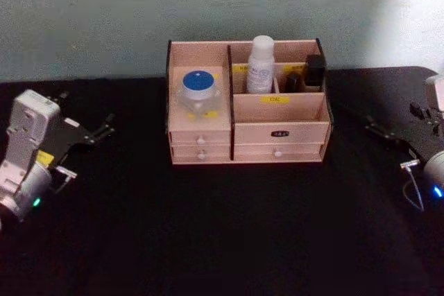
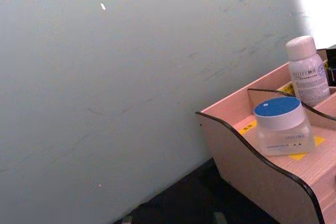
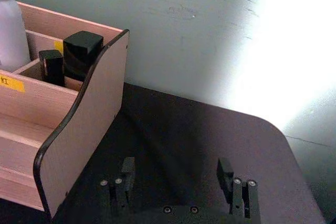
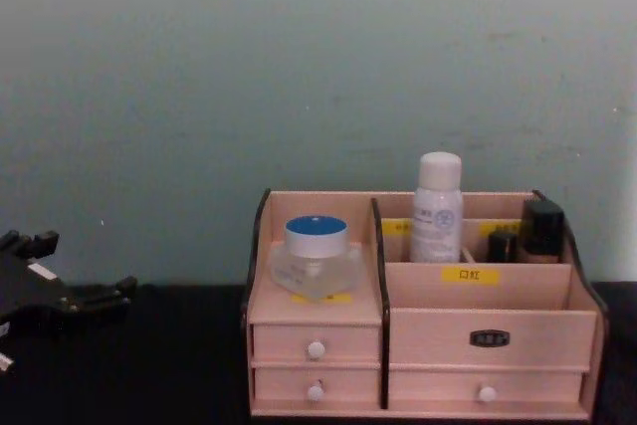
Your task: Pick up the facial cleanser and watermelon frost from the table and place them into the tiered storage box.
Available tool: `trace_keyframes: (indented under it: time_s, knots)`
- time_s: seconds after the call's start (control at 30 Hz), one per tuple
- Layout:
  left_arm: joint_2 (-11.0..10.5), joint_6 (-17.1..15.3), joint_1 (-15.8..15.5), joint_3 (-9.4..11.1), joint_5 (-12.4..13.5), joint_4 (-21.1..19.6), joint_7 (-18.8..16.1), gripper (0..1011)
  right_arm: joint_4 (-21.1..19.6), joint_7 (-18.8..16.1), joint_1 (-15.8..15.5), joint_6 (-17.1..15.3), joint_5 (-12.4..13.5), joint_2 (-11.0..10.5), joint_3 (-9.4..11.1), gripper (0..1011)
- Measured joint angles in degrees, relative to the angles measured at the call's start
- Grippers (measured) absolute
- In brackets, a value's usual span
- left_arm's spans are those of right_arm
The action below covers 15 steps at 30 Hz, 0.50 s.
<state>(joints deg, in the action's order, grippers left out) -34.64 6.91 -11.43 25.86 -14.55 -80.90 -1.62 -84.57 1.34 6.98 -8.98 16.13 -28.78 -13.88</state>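
Note:
The tiered storage box (image 1: pixel 277 133) stands at the back middle of the black table. A clear jar with a blue lid (image 1: pixel 198 91) sits in its left compartment, and a white bottle (image 1: pixel 261 66) stands upright in the back middle compartment. I cannot tell which of the two is the facial cleanser and which the watermelon frost. My left gripper (image 1: pixel 104 126) hovers open and empty to the left of the box. My right gripper (image 3: pixel 178 171) is open and empty to the right of the box (image 3: pixel 89 124).
Small black containers (image 1: pixel 316 69) stand in the box's back right compartment. A pale wall rises right behind the box. The black tabletop (image 1: pixel 236 227) stretches bare in front of the box and between it and both arms.

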Motion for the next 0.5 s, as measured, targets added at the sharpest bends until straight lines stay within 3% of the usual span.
trace_keyframes:
  time_s: [0.5]
  knots:
    - [0.00,0.00,0.00,0.00,0.00,0.00,0.00,1001,-0.11,-0.10,-0.04,-0.06,0.13,-0.08,0.03,1000]
